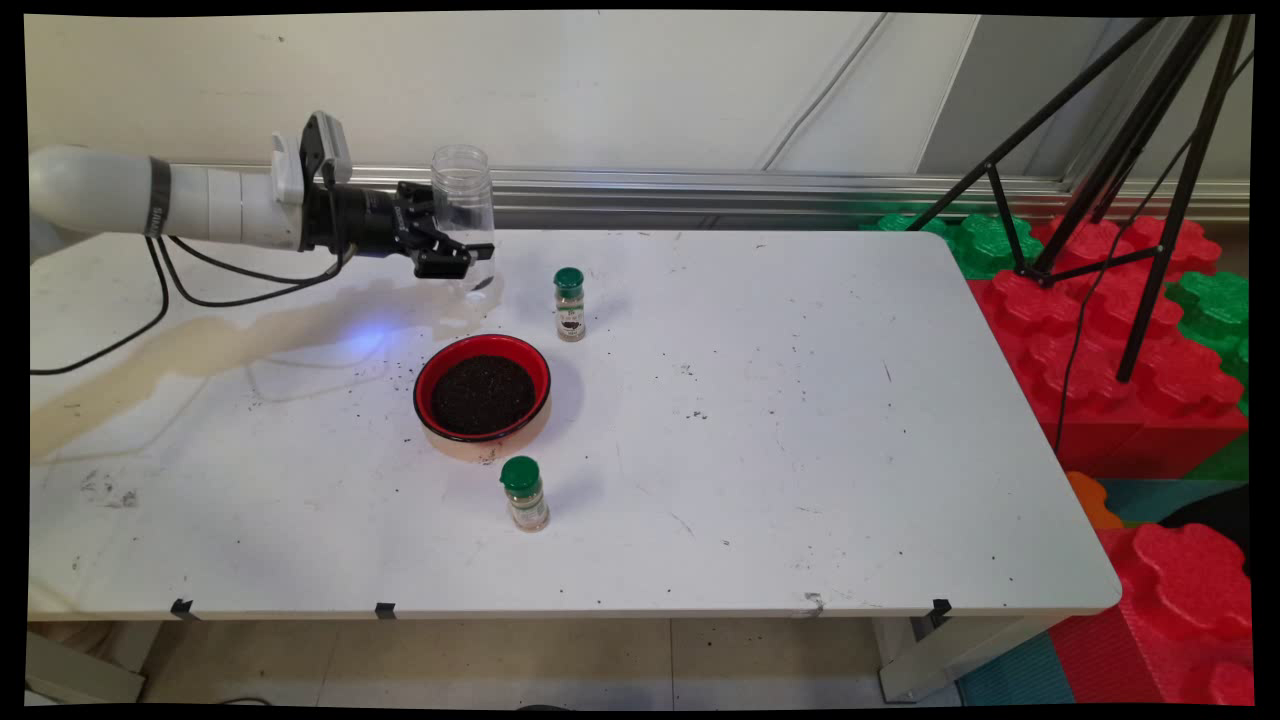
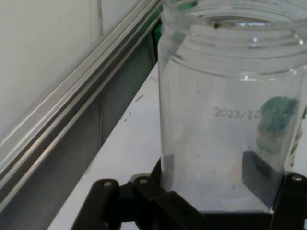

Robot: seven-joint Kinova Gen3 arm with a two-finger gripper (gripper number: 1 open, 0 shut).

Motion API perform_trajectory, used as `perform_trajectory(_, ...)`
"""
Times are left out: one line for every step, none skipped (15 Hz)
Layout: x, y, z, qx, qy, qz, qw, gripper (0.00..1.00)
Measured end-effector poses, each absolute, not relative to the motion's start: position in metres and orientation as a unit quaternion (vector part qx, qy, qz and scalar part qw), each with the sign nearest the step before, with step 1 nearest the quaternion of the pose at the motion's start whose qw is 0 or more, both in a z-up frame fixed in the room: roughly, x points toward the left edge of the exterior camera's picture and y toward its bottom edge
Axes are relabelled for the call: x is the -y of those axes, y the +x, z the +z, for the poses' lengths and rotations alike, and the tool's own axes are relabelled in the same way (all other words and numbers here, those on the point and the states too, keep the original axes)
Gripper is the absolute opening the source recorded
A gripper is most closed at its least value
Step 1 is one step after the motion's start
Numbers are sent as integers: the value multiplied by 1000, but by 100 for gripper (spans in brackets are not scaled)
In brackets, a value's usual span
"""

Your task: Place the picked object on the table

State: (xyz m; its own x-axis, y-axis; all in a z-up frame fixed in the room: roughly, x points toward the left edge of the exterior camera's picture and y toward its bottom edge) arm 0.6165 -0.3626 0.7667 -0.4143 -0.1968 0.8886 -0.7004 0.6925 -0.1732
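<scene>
Table (image 1: pixel 800 450), white and scuffed, carries everything, with dark specks scattered near its middle. Arm reaches in level from nine o'clock, cables drooping beneath it. Taking the red bowl (image 1: pixel 482 387) of dark granules as the dial's centre: the clear plastic jar (image 1: pixel 463 215) is held upright above the table at twelve o'clock, near the table's far edge, open-mouthed and seemingly empty, with the gripper (image 1: pixel 455 255) closed on its lower body from the side. In the hand view the fingers (image 2: pixel 261 175) press against the jar's wall on both sides, a low sideways hold that keeps the mouth up and clear. One green-capped spice bottle (image 1: pixel 570 304) stands at one o'clock, visible through the jar in the hand view; another spice bottle (image 1: pixel 524 493) stands at five o'clock, close to the bowl.
</scene>
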Motion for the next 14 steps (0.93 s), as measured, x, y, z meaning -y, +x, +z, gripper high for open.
perform_trajectory(364,618,761,794,284,271,464,0)
perform_trajectory(365,620,755,793,284,271,466,0)
perform_trajectory(366,621,750,792,283,272,468,0)
perform_trajectory(366,622,747,792,282,272,469,0)
perform_trajectory(367,622,742,791,280,273,470,0)
perform_trajectory(368,623,736,791,277,274,472,0)
perform_trajectory(369,624,730,790,274,276,474,0)
perform_trajectory(369,624,727,789,272,278,476,0)
perform_trajectory(369,624,724,789,270,279,477,0)
perform_trajectory(369,625,719,788,268,280,478,0)
perform_trajectory(370,625,714,787,267,281,480,0)
perform_trajectory(370,626,710,786,265,283,481,0)
perform_trajectory(371,626,706,785,264,284,482,0)
perform_trajectory(371,627,704,785,264,284,483,0)
